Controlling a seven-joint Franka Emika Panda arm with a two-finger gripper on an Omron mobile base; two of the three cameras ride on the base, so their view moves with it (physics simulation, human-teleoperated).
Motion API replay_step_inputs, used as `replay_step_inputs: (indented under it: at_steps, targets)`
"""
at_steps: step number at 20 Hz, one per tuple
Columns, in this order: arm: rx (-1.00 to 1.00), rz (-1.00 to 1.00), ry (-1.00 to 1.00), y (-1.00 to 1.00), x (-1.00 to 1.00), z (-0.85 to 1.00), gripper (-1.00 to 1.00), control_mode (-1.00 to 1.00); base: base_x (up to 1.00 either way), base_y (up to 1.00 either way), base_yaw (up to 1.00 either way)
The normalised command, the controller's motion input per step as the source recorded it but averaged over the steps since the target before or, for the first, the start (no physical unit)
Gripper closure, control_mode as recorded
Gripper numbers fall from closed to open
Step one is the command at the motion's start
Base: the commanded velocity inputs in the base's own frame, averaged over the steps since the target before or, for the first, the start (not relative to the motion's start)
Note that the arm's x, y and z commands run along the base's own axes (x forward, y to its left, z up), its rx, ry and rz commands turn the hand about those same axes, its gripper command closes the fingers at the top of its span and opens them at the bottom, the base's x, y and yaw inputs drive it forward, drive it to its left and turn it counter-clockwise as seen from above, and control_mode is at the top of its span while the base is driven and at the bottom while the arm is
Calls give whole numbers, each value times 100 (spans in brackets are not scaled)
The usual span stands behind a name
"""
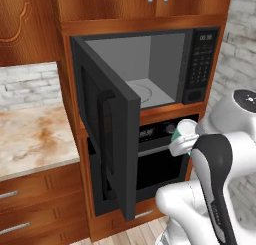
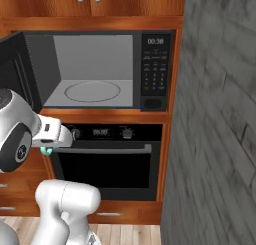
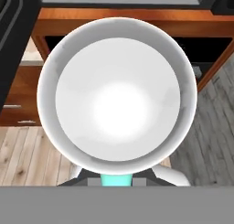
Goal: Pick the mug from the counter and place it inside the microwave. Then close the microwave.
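Observation:
My gripper [image 1: 182, 140] is shut on the mug [image 1: 176, 137], a small teal-green cup with a pale rim. It hangs in the air in front of the oven's control strip, just below the microwave [image 1: 150, 64]. In the right base view a sliver of the teal mug [image 2: 46, 150] shows under the white hand. The hand view looks straight down into the mug [image 3: 116, 95], with its whitish inside and a teal part at the bottom edge. The microwave door [image 1: 107, 139] is swung wide open to the left. Its grey cavity holds a round plate [image 2: 92, 91]. The counter [image 1: 30, 139] lies to the left.
A black oven [image 2: 100, 164] with a horizontal handle sits under the microwave. Wooden cabinets stand above, drawers [image 1: 25, 199] under the counter. A grey brick wall [image 2: 220, 139] closes in on the right. The open door juts out between counter and arm.

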Motion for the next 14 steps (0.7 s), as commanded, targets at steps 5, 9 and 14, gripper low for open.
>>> replay_step_inputs:
  at_steps: [5, 9, 14]
  targets:
    - [13, 13, 0, 0, 1, 23, 100, -100, 0, 0, 0]
    - [4, 8, 0, 0, 9, 17, 100, -100, 0, 0, 0]
    - [0, 1, 0, 0, 41, 2, 100, -100, 0, 0, 0]
